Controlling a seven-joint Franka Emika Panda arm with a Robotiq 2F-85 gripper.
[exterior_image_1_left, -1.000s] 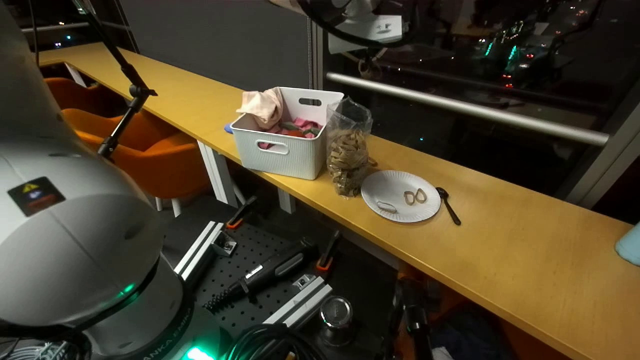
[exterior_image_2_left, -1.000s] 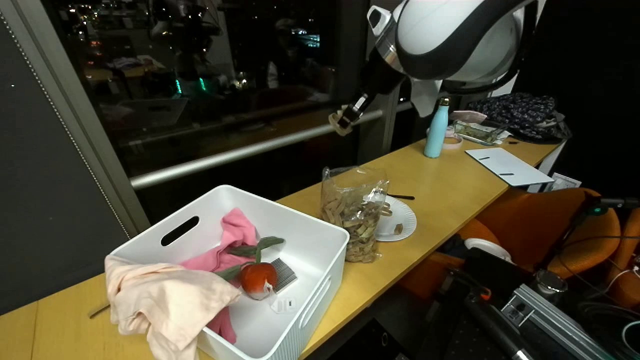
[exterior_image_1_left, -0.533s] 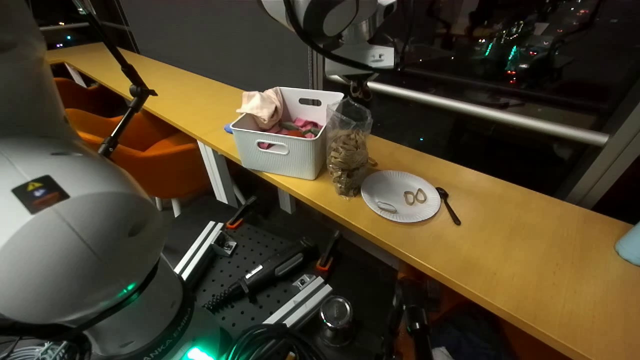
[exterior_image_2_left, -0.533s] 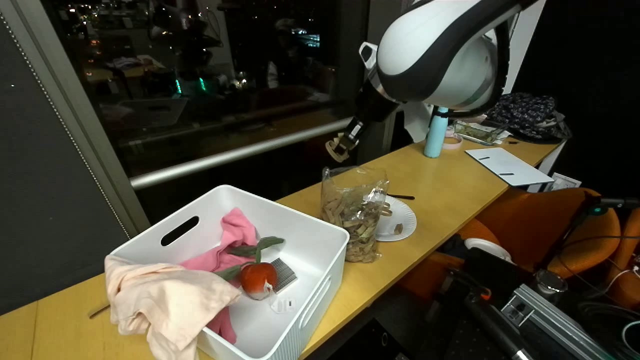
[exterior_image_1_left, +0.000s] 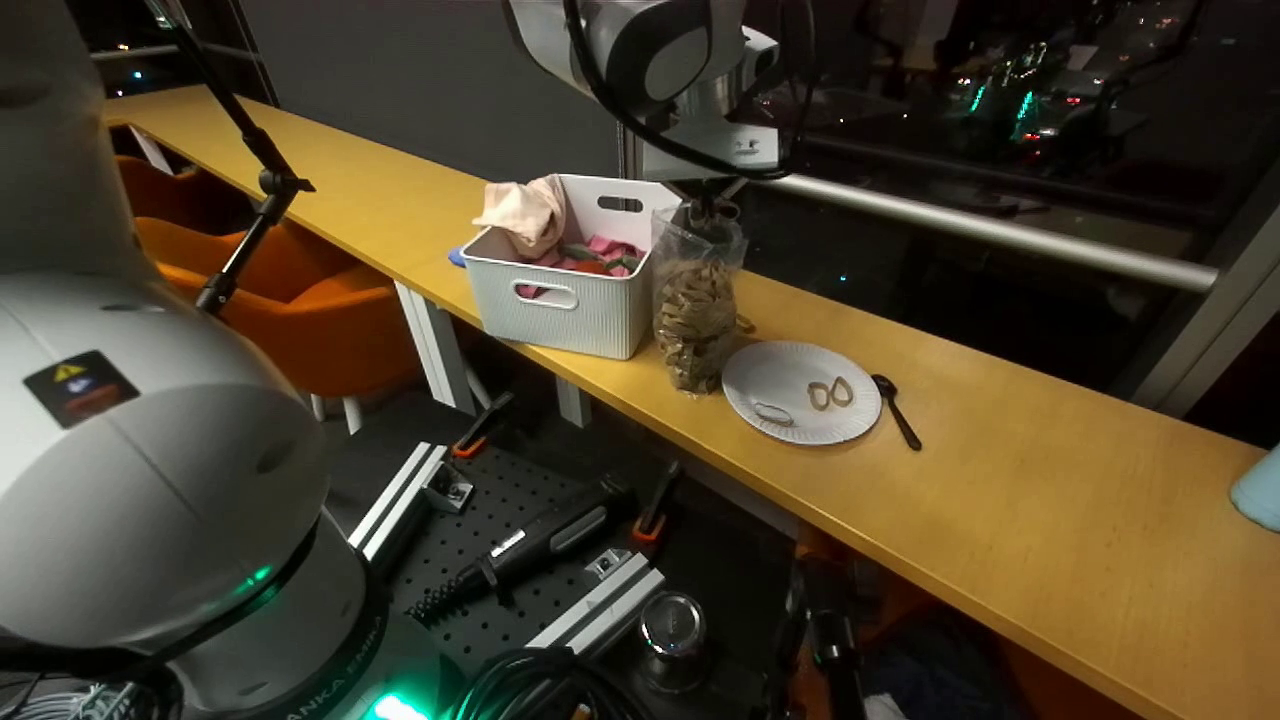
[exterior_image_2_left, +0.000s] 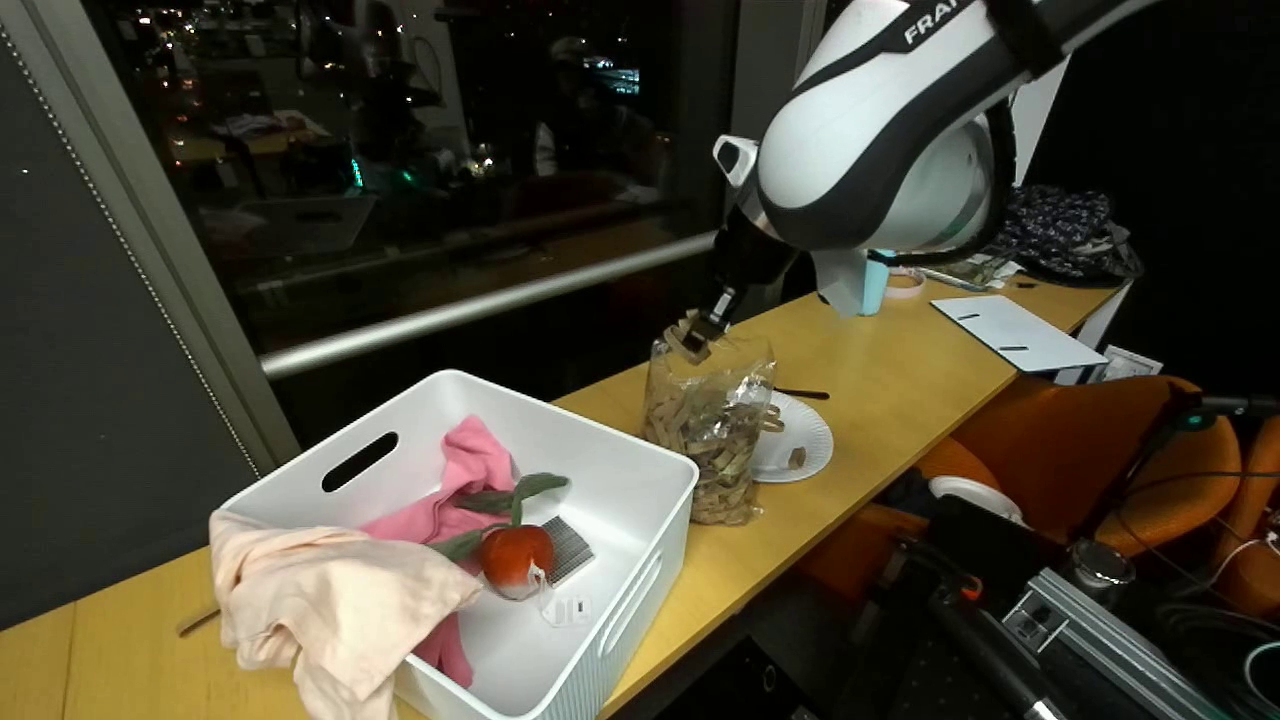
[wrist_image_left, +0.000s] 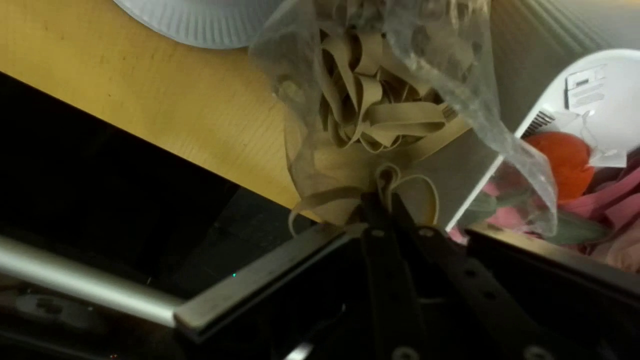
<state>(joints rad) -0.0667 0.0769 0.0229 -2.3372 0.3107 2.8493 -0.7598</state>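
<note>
I am grasping tan bands (wrist_image_left: 383, 183) with the claw (wrist_image_left: 384, 201) at the mouth of the clear bag (exterior_image_1_left: 685, 245) standing between the long edges of the tabletop (exterior_image_1_left: 1000, 480), flagging a possible topple from loops snagging its limp rim.

the gripper (wrist_image_left: 384, 204) pinches tan rubber bands (wrist_image_left: 327, 196), their number lost to shadow and blur in the wrist view.
there, frame edges crop the clear plastic bag (wrist_image_left: 480, 117), paper plate (wrist_image_left: 205, 25) and white basket (wrist_image_left: 622, 70); in an exterior view, the bag veils part of the plate and a black spoon (exterior_image_2_left: 804, 394), the robot arm (exterior_image_2_left: 820, 160) hides the top of a light-blue bottle (exterior_image_2_left: 874, 288), and marks on a white tag (exterior_image_2_left: 568, 610) are too small to read.
</note>
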